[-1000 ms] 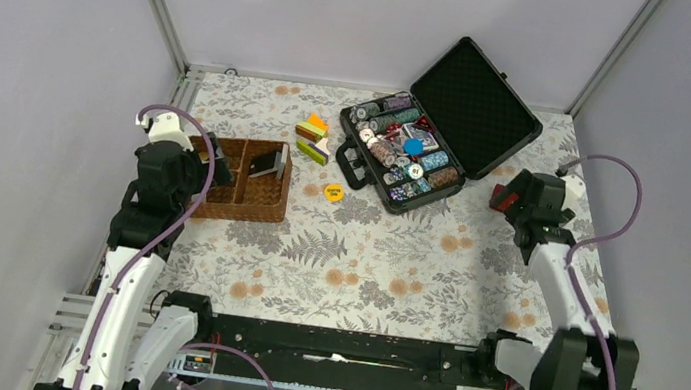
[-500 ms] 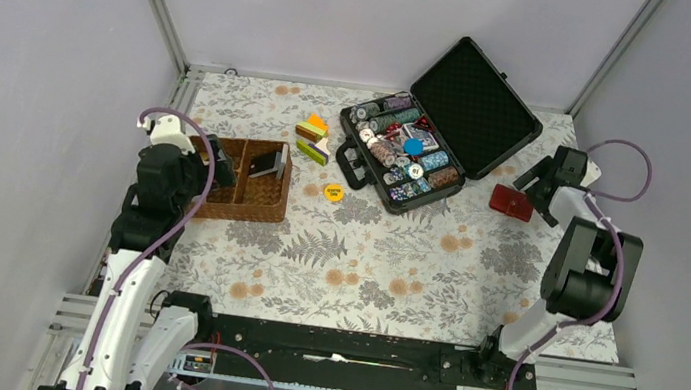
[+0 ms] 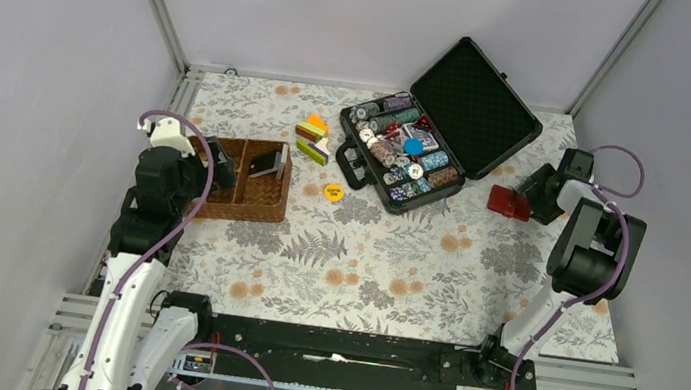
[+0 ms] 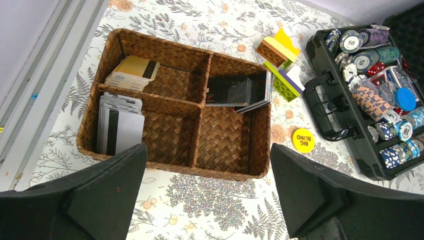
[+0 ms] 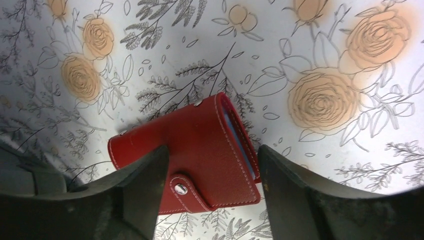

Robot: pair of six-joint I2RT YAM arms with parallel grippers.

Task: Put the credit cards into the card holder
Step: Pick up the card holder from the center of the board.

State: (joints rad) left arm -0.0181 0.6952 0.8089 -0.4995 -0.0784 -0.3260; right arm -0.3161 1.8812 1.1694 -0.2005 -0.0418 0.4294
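The credit cards lie in a brown wicker basket: a whitish stack, a tan stack and dark cards, which also show from above. My left gripper is open and empty, above the basket's near rim; in the top view it is at the basket's left side. The card holder, a red wallet, lies snapped shut on the table at the right. My right gripper is open just above it, one finger over its left part, the other beside its right edge; in the top view the gripper is at the wallet's right.
An open black case with poker chips stands at the back centre and shows in the left wrist view. Coloured blocks and a yellow chip lie between it and the basket. Walls close in on both sides.
The right arm has moved, its gripper going down toward the wallet and starting to close. The wallet stays on the table. The left arm has barely moved.
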